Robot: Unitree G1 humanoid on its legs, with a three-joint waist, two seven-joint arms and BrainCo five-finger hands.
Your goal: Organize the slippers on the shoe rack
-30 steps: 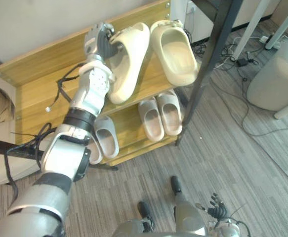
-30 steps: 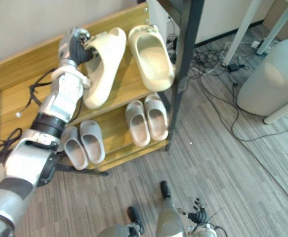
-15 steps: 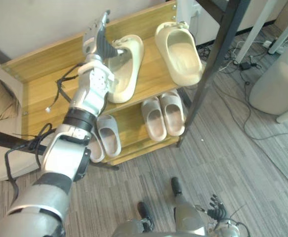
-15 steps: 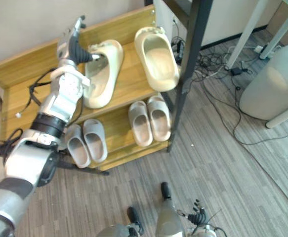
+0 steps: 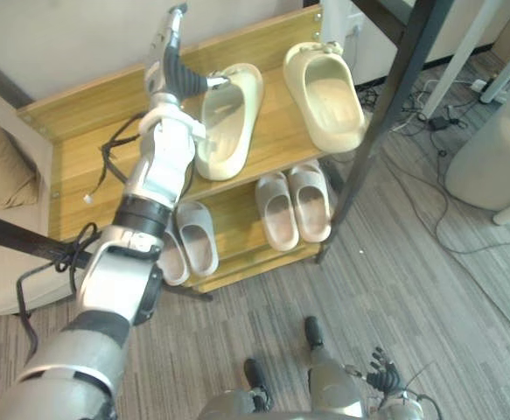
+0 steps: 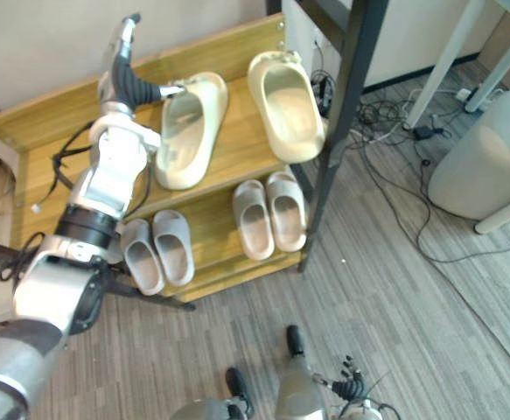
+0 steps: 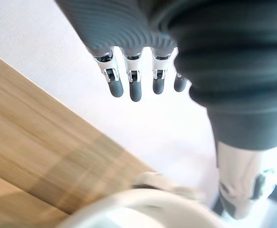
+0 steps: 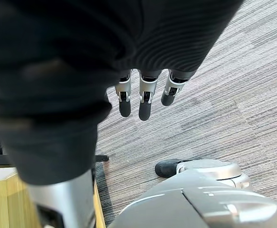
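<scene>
Two cream slippers (image 5: pixel 228 122) on top shelf (image 5: pixel 276 136), left robot hand (image 5: pixel 171 72) just beside one — fingers straight, apart.

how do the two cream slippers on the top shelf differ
The left cream slipper lies slanted, its near end angled left; the right cream slipper slants the other way. The left hand, fingers straight, has its thumb at the left one's far rim; the right one lies apart from it, beside the black post. Both are cream, open side up, on the top shelf.

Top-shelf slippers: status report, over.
Left hand open at toe of left cream slipper; right hand open, low. Both cream slippers sole-down, top shelf. Black post beside right cream slipper.
</scene>
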